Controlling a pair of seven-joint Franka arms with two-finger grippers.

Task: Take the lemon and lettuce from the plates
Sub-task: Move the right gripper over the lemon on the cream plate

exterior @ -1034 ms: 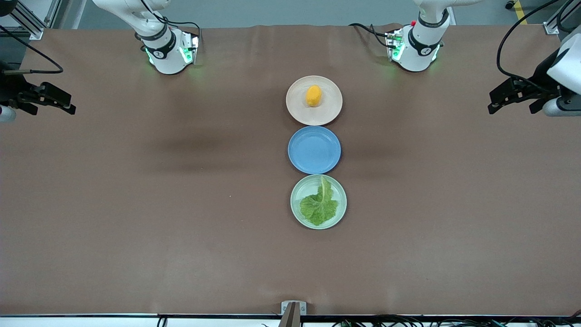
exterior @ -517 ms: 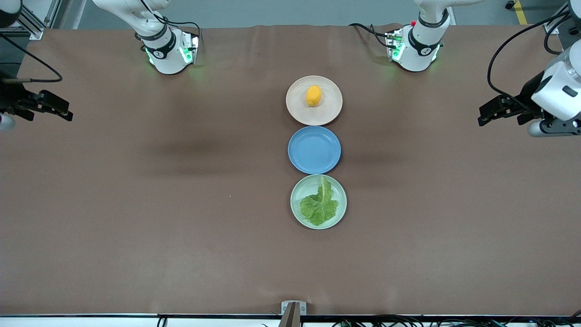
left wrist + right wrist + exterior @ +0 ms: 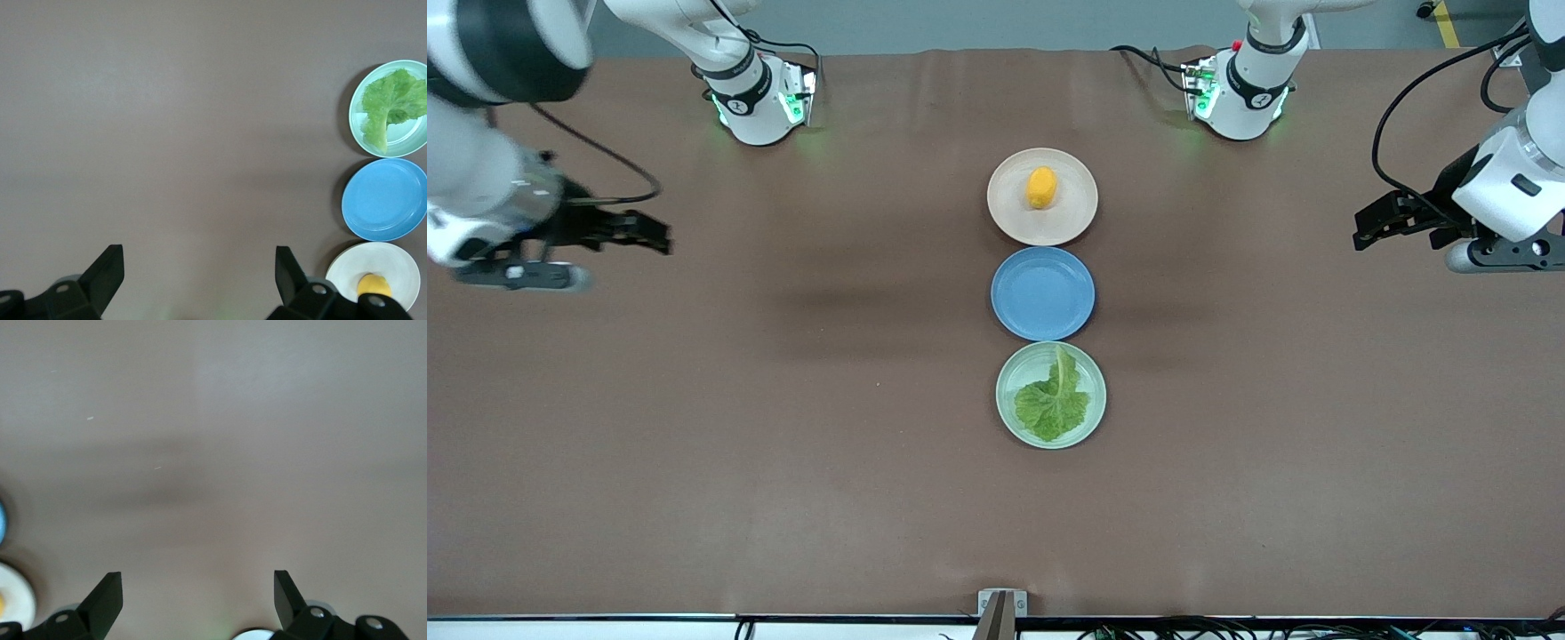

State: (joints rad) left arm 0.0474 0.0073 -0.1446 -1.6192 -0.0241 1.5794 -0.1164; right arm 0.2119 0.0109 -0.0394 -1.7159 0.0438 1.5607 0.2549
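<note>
Starting nearest the front camera, the lettuce [image 3: 1054, 398] lies flat in the pale green plate [image 3: 1094, 418], its pale rib running along the row of plates with the stem end pointing toward the blue plate [image 3: 1042, 293] and the frilled end toward the camera. The blue plate sits bare between the two. Farthest off, the lemon [image 3: 1041, 188] rests in the cream-pink plate [image 3: 1076, 222], its long axis also running roughly along the row.

Both arms hang well apart from the row, over bare surface [image 3: 783, 444]. The left end effector [image 3: 1371, 224] is over the left arm's end of the surface, fingers spread wide and empty. The right end effector [image 3: 651, 233] is over the right arm's end, likewise open and empty. Each must sweep inward toward the middle; the left looks slightly nearer the row, and both hover about level with the lemon's plate, so the lettuce is the longer reach.
</note>
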